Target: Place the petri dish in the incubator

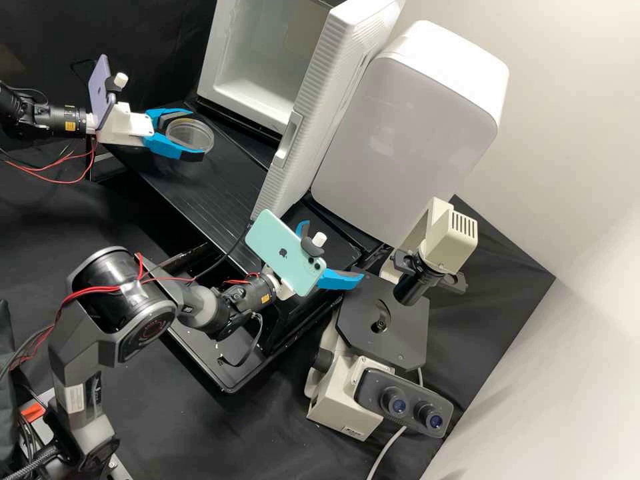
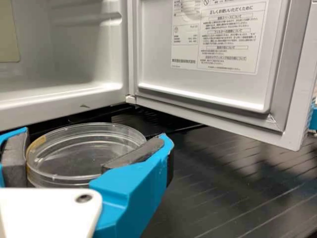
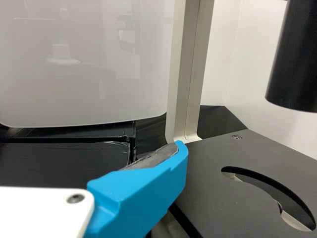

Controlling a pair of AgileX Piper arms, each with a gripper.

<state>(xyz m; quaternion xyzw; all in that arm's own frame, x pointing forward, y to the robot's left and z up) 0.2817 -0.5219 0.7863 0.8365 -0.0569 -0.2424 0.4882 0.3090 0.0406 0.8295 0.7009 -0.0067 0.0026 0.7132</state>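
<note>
Pinching the petri dish by its rim, flat, in the left end effector, down near the desk. Up from there into the open incubator. The right end effector is open, well apart beside the microscope.

- Left arm and right arm: dark grey, with trailing red wires.
- Left gripper: white body, one screw, blue fingers with grey pads.
- Wrist phones: lilac phone, mint phone.
</note>
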